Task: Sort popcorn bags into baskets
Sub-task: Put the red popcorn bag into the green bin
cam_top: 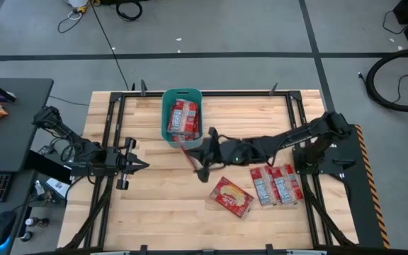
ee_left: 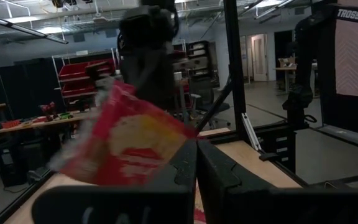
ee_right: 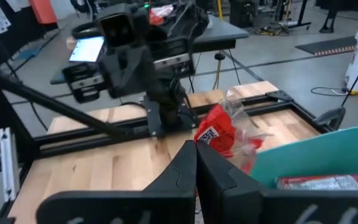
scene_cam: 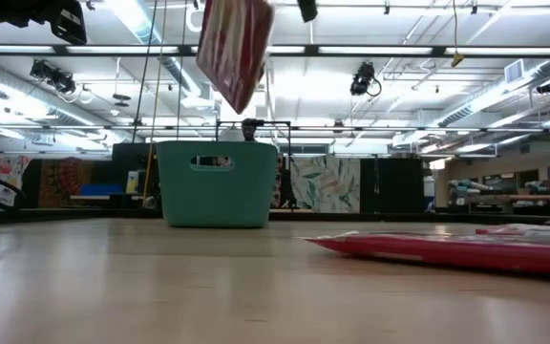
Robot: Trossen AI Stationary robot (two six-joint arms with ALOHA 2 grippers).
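The teal basket (cam_top: 166,113) stands at the table's far middle with red popcorn bags (cam_top: 183,117) lying in it; it also shows in the low view (scene_cam: 218,183). My right gripper (cam_top: 202,154) reaches in from the table's right and is shut on one red bag (scene_cam: 234,46), held high just near of the basket. My left gripper (cam_top: 139,165) is shut and empty at the table's left. Three more bags (cam_top: 275,185) lie flat side by side at the right, and another (cam_top: 230,196) lies flat nearer the middle. My right gripper pinches the red bag by its upper end (ee_right: 211,138) between its two shut fingers. The bag hangs below the fingers, tilted, lifted clear of the table and above the height of the basket's rim (scene_cam: 216,145). The fingers hide the exact spot of contact.
A black frame (cam_top: 112,134) runs around the table's edges. The bags lying on the table show as a low red strip at the right of the low view (scene_cam: 447,250). Bare wood lies along the near left of the table (cam_top: 161,212).
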